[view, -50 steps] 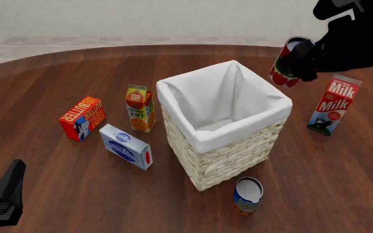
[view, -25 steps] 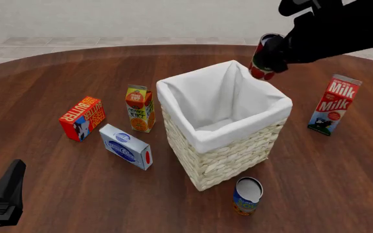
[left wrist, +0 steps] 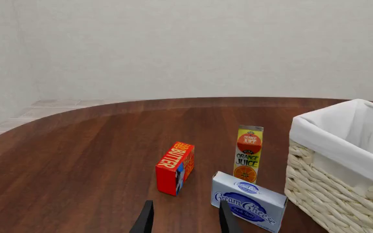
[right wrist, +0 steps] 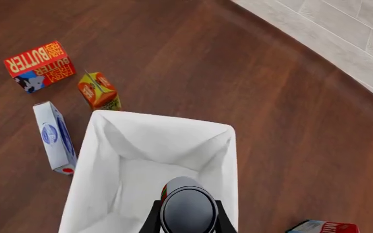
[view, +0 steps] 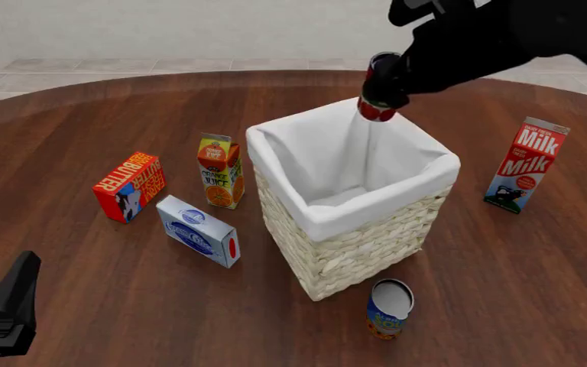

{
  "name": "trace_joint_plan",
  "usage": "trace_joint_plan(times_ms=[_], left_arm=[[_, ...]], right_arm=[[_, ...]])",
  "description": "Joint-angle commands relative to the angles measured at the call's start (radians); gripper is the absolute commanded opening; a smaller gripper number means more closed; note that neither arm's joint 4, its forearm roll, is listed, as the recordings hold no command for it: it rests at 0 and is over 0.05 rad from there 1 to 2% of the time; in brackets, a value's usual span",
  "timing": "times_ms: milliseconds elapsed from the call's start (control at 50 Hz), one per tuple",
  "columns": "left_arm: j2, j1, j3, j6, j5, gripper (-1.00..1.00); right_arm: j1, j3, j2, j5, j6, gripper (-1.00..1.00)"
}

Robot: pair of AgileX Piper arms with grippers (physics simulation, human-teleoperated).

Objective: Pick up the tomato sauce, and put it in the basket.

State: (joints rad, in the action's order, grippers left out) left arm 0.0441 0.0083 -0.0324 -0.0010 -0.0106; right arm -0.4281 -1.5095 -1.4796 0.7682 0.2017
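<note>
The tomato sauce (view: 378, 88) is a small red-labelled can held in the air over the far corner of the basket (view: 360, 245), with my right gripper (view: 394, 80) shut on it. From the right wrist camera I see the can's grey end (right wrist: 188, 209) between the fingers, directly above the white liner (right wrist: 141, 170) of the basket. The basket is tall, cream wicker, and stands mid-table. My left gripper (left wrist: 184, 221) hovers low at the near left, fingers apart and holding nothing; in the front view only its dark arm (view: 8, 310) shows.
Left of the basket are an orange juice carton (view: 220, 170), a red butter box (view: 129, 186) and a cream cheese box (view: 198, 230). A milk carton (view: 523, 164) stands at the right. A blue-and-orange can (view: 388, 308) stands in front of the basket.
My right gripper has carried the tomato sauce leftward and slightly up, from beside the basket's right side to above its far corner. The left arm has not moved.
</note>
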Motion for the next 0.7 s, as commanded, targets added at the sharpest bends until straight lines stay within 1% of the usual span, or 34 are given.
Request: trace_joint_plan(times_ms=[20, 120, 440, 500, 560, 700], left_arm=[[0.0, 0.0, 0.0, 0.0, 0.0, 1.0], [0.0, 0.0, 0.0, 0.0, 0.0, 1.0], [0.0, 0.0, 0.0, 0.0, 0.0, 1.0], [0.0, 0.0, 0.0, 0.0, 0.0, 1.0], [0.0, 0.0, 0.0, 0.0, 0.0, 1.0], [0.0, 0.0, 0.0, 0.0, 0.0, 1.0]], right_arm=[[-0.021, -0.051, -0.06, -0.006, -0.015, -1.0], [-0.021, -0.06, -0.079, -0.008, -0.007, -1.0], [-0.044, -0.085, -0.135, -0.023, -0.012, -1.0], [-0.045, -0.077, -0.136, -0.033, -0.013, -1.0], [-0.043, -0.041, -0.132, -0.051, -0.014, -1.0], [-0.04, -0.026, -0.137, -0.057, -0.014, -1.0]])
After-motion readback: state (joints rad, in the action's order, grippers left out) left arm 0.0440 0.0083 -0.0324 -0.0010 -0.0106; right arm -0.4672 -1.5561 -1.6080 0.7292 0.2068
